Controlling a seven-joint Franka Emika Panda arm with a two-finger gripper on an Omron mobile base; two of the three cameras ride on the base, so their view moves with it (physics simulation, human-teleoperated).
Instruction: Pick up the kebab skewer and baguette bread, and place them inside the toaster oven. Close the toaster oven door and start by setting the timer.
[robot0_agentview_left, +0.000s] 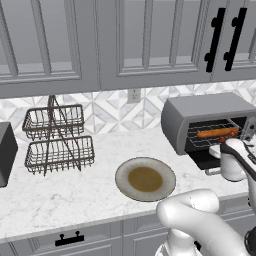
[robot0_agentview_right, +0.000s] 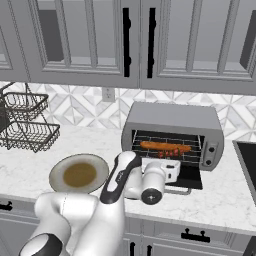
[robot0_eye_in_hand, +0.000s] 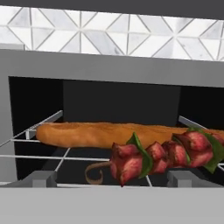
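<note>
Plate (robot0_agentview_left: 145, 180) sits bare near tabletop front edge. Baguette bread (robot0_eye_in_hand: 109, 133) across toaster oven (robot0_agentview_right: 172, 131) rack, kebab skewer (robot0_eye_in_hand: 164, 156) at rack's front-right. Fingers (robot0_eye_in_hand: 43, 178) spread, holding nothing. Loading looks done; next up, swing toaster oven door (robot0_agentview_right: 190, 179) shut, then timer.

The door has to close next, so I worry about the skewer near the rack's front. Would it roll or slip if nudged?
The chunk-studded red kebab skewer looks lumpy, so probably rolls poorly. Resting on thin wire rack bars, it might slide or tilt. Likely light.

Skewer (robot0_eye_in_hand: 166, 156) before baguette (robot0_eye_in_hand: 105, 133) (in oven (robot0_agentview_right: 172, 120))
</note>
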